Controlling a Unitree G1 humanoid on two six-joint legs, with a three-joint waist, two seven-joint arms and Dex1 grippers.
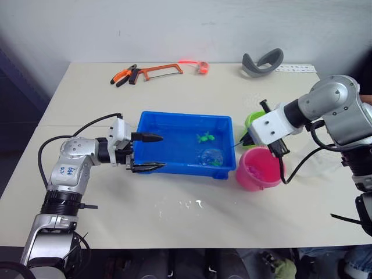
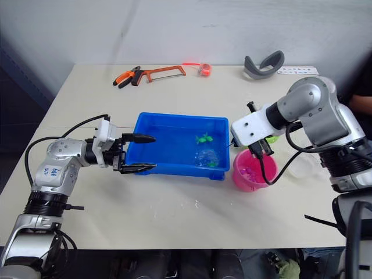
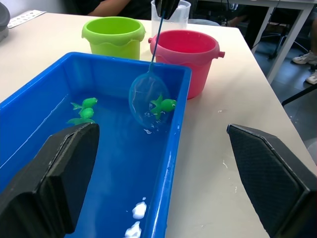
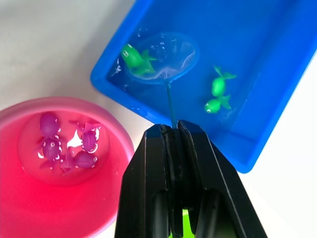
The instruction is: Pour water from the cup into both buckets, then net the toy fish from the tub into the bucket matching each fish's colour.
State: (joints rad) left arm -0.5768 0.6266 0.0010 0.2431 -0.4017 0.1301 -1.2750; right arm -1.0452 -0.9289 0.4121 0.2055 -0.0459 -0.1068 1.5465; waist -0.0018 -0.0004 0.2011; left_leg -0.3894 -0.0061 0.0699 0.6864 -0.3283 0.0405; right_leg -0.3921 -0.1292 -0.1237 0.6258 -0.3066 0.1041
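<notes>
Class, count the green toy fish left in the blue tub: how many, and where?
3: one green fish at the net; two more side by side in the tub. None seems hidden.

A wide, pale beige matte worktop (image 1: pixel 192 221) spreads beneath a plain white wall (image 1: pixel 174 29). On its far side lie orange-handled pliers (image 1: pixel 123 74), an orange-framed hacksaw (image 1: pixel 156 71), and a curved grey strap-like object (image 1: pixel 263 62). Light falls softly and evenly throughout.

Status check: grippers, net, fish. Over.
Right gripper shut on blue-rimmed net, at a green toy fish in the blue tub. Left gripper open, above the tub's left end.
</notes>
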